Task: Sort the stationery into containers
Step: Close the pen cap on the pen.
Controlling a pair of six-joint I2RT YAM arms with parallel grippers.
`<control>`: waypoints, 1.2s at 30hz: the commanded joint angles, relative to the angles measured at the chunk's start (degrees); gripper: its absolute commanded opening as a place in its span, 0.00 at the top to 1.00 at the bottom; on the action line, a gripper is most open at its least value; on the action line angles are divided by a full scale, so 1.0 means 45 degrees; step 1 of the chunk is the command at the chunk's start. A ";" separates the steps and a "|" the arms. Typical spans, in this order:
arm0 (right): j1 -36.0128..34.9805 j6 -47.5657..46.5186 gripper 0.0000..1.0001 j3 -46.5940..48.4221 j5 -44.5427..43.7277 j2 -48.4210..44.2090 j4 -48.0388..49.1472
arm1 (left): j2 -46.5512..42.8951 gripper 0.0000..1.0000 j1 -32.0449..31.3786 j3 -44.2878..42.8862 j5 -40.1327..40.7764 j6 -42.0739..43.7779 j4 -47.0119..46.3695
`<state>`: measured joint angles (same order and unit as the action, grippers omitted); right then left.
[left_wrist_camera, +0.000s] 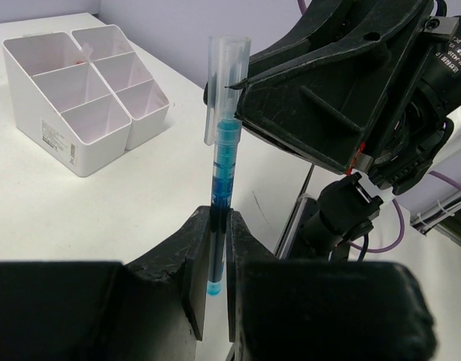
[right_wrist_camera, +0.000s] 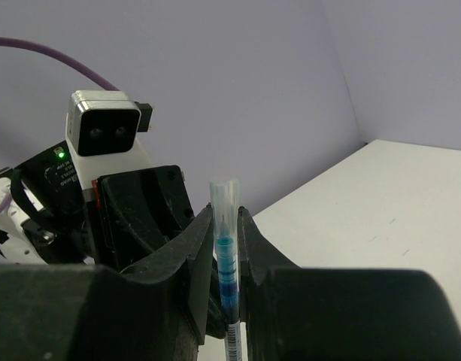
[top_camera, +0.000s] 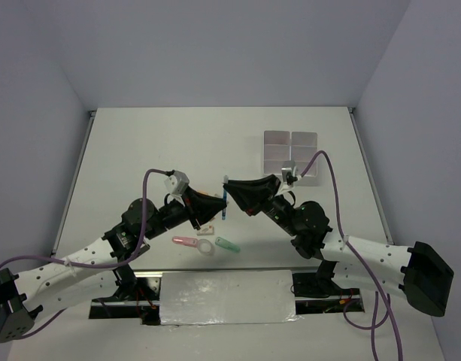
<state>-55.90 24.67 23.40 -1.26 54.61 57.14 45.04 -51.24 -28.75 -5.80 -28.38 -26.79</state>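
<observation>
A thin blue pen point(top_camera: 225, 204) with a clear cap is held off the table between both arms. My left gripper point(top_camera: 215, 204) is shut on its lower barrel; in the left wrist view the pen point(left_wrist_camera: 221, 173) rises from between my fingers point(left_wrist_camera: 219, 218). My right gripper point(top_camera: 232, 192) is shut on the capped end, the cap point(right_wrist_camera: 225, 207) showing between its jaws point(right_wrist_camera: 225, 219). The white containers point(top_camera: 290, 138) stand at the far right, and they show at upper left point(left_wrist_camera: 50, 131) in the left wrist view.
On the table near my left arm lie a pink highlighter point(top_camera: 186, 242), a clear ring point(top_camera: 206, 247), a green piece point(top_camera: 228, 244) and a small pale piece point(top_camera: 207, 229). A foil-covered plate point(top_camera: 226, 297) sits between the arm bases.
</observation>
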 commanded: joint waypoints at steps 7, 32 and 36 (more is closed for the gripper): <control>-0.0254 -0.0344 1.00 -0.0785 0.1275 0.0404 -0.0453 | -0.0496 1.00 0.0137 -0.0661 0.1231 0.0311 -0.2583; -0.0390 -0.1205 1.00 -0.1664 0.1373 0.0949 0.1362 | -0.0731 1.00 0.0274 -0.0857 0.1544 0.0252 -0.2601; -0.0410 -0.0970 1.00 -0.1626 0.1451 0.1515 0.1871 | -0.0692 1.00 0.0274 -0.0721 0.1407 0.0135 -0.2856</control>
<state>-56.01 20.71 18.70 -0.16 58.63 69.45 44.36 -51.27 -28.75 -4.89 -27.14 -23.99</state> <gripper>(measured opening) 0.221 0.228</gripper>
